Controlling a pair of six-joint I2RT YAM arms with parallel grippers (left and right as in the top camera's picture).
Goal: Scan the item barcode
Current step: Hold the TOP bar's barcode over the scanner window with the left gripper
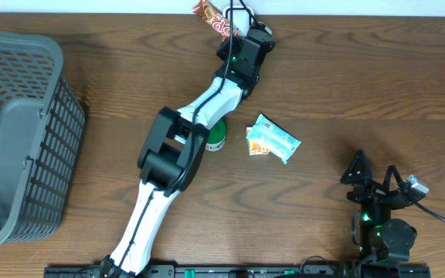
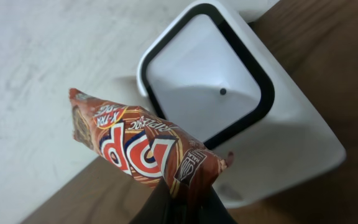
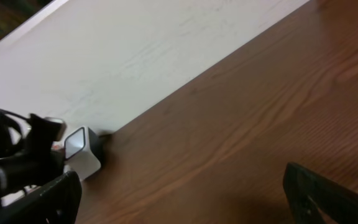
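Note:
The item is a red-brown snack bar (image 2: 138, 146) in a glossy wrapper; its barcode is out of view. My left gripper (image 2: 182, 200) is shut on the bar's near end and holds it up in front of the white scanner (image 2: 241, 118), close to its black-rimmed window. From overhead the bar (image 1: 212, 18) sticks out to the upper left of the left gripper (image 1: 232, 32) at the table's far edge. The scanner (image 3: 83, 151) also shows small in the right wrist view. My right gripper (image 1: 375, 174) rests open at the near right, its jaws (image 3: 185, 199) wide apart over bare wood.
A grey mesh basket (image 1: 22, 131) fills the left side. A green round item (image 1: 216, 137) lies beside the left arm. A light blue packet and an orange one lie overlapping mid-table. A white wall borders the table's far edge.

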